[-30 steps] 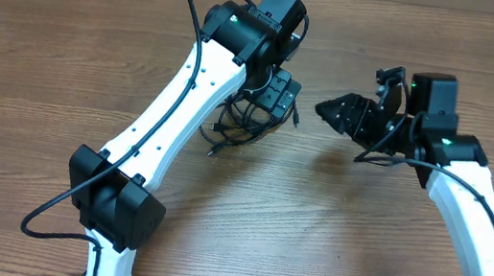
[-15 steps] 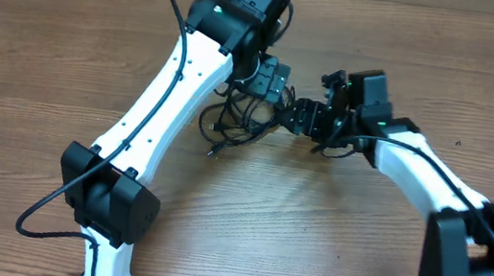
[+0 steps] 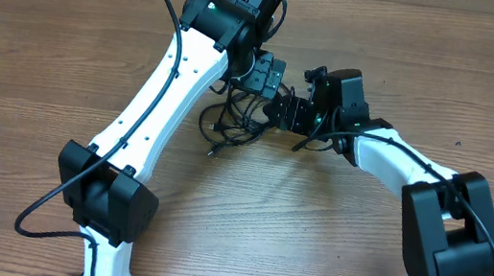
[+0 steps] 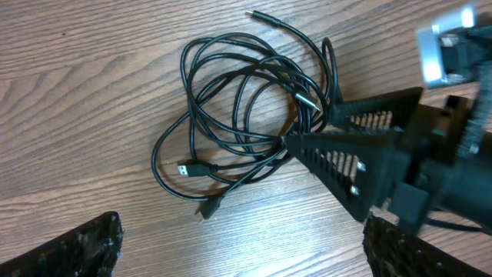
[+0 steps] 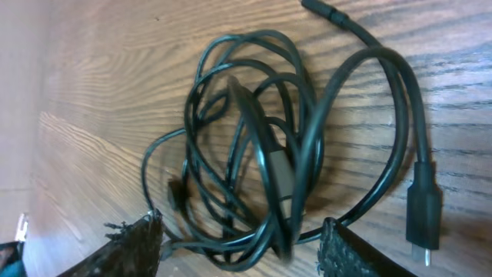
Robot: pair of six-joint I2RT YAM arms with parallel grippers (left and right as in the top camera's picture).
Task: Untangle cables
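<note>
**Spotter A:** Your biggest thing is the wooden table [image 3: 46, 52]. Your left arm [image 3: 172, 89] runs from the near left base up toward the middle, and your right arm [image 3: 389, 158] bends in from the right, so the two heads nearly meet.

**Spotter B:** Just below those heads you have the cables [image 3: 233, 122]. They are thin black cords in one loose tangled coil, flat on the wood, a little left of centre from overhead.

**Spotter A:** Your left gripper [image 4: 250, 250] hangs above that coil with its jaws wide apart. Your left wrist view shows the two dark fingertips [image 4: 73, 246] in the bottom corners, with bare wood between them. The coil sits higher in the frame, clear of both.

**Spotter B:** Your right gripper [image 5: 246, 248] is at the coil's right edge, jaws parted and not clamped. Your right wrist view shows several loops lying between its fingers. You cannot tell from here whether either pad touches a cord.

**Spotter A:** Smaller bits: one cord end [image 4: 257, 15] strays out at the top of your left wrist view. A flat plug [image 4: 185, 168] lies inside the left loops, and another tip [image 4: 206, 210] pokes out just below it.

**Spotter B:** In your right wrist view, a black plug [image 5: 421, 211] with a pale tip rests on the wood just right of the outer loop.
</note>
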